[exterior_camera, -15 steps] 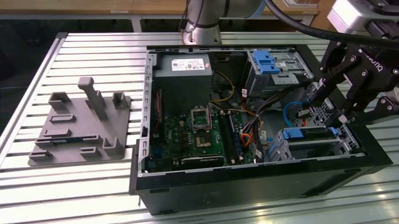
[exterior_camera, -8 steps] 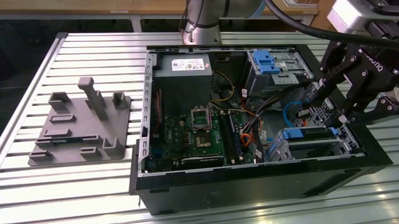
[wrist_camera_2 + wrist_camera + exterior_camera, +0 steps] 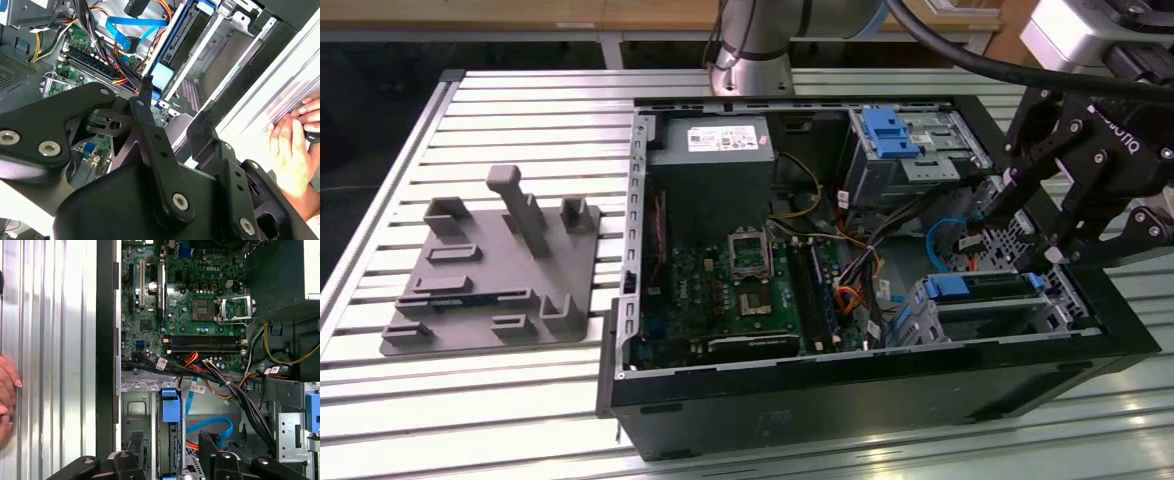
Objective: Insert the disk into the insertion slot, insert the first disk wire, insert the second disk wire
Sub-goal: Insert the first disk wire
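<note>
Over the computer case, gripper spread and empty, second disk wire partly hidden

Grey fixture beside open computer case

Exterior view: cam high, angled down on whole open PC case under the gripper. Both wrist views: cams right behind gripper, v. close, looking past its fingers into case, first straight down, second slanted. All 3 share motherboard & second disk wire.
</note>
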